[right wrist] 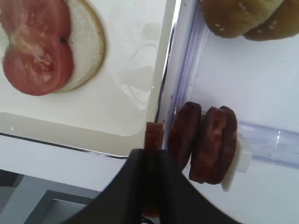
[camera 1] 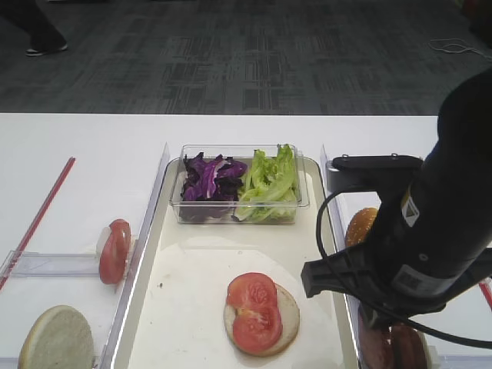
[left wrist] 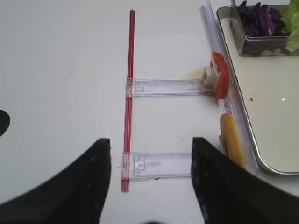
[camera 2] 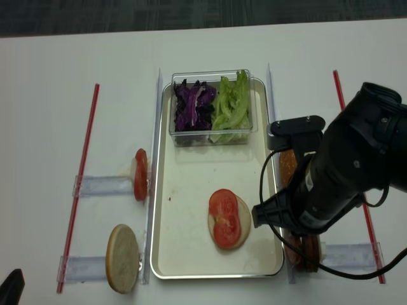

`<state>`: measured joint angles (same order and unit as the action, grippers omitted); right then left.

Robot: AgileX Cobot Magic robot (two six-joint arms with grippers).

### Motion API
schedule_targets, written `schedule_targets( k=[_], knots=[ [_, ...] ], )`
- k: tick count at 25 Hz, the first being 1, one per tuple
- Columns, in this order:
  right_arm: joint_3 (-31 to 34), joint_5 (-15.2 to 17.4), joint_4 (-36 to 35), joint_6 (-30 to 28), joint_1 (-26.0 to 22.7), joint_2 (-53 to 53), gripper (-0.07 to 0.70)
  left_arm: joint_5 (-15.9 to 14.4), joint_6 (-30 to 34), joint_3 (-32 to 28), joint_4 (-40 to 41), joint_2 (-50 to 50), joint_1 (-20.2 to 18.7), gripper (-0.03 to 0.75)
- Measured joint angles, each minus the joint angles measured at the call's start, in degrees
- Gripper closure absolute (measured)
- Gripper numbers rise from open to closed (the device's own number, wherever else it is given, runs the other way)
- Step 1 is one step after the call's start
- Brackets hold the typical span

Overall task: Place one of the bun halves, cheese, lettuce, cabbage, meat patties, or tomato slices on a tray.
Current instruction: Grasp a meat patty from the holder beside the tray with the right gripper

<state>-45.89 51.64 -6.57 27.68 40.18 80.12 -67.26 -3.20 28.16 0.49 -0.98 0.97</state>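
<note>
In the right wrist view my right gripper is shut on a thin red-brown meat patty, held edge-on just above the tray's right rim. More meat patties stand upright in a clear holder right beside it. On the cream tray lies a bun half topped with two tomato slices. The lettuce and cabbage fill a clear box at the tray's far end. My left gripper stands open over the table left of the tray, holding nothing.
Left of the tray, a tomato slice and a bun half stand in clear holders fixed to a red rod. Sesame buns sit beyond the patties on the right. A clear rail runs along the tray's right side.
</note>
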Motion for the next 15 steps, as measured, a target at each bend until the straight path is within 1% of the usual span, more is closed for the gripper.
schedule_targets(
  k=[10, 15],
  knots=[
    [0.0, -0.1, -0.7, -0.5, 0.0, -1.6, 0.556, 0.0, -0.1, 0.0, 0.0, 0.0, 0.0, 0.316],
    [0.0, -1.0, -1.9, -3.1, 0.0, -1.6, 0.556, 0.0, -0.1, 0.0, 0.0, 0.0, 0.0, 0.316]
  ],
)
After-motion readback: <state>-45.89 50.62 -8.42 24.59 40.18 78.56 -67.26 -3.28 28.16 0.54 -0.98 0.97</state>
